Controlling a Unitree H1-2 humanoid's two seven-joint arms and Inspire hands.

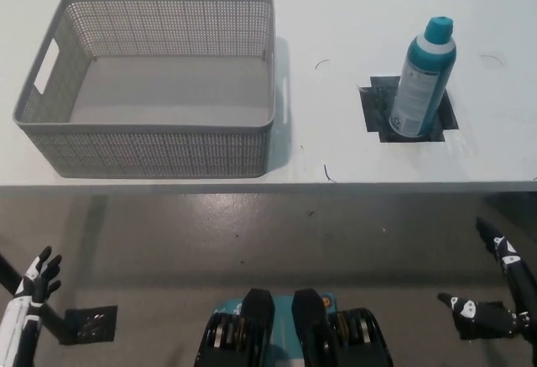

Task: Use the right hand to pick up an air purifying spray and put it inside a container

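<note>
Air purifying spray [424, 81]: tall teal can with a teal cap, upright on a black square mark [375, 113] toward the right of the white bench [352, 14]. Nothing touching it. Well apart to its left, the container [151, 144], a grey perforated basket with nothing inside, near edge close to the bench's front.

Right hand [491, 304]: black, low at the bottom right, below bench level, fingers spread, holding nothing. Left hand [38, 279]: white, resting at the bottom left, fingers apart, likewise holding nothing.

Task not yet begun, judging by the layout.

Risks from here, as judgement only:
- Tall, narrow can, likely easy to tip; a sideways brush from the fingers on approach could topple it and send it rolling off the bench.
- Smooth round body; a loose or off-centre grip may let it slip or tilt.
- Carrying leftward too low could strike the basket's wall and shove the light basket.
- Releasing high may leave it bouncing or falling over inside.
</note>
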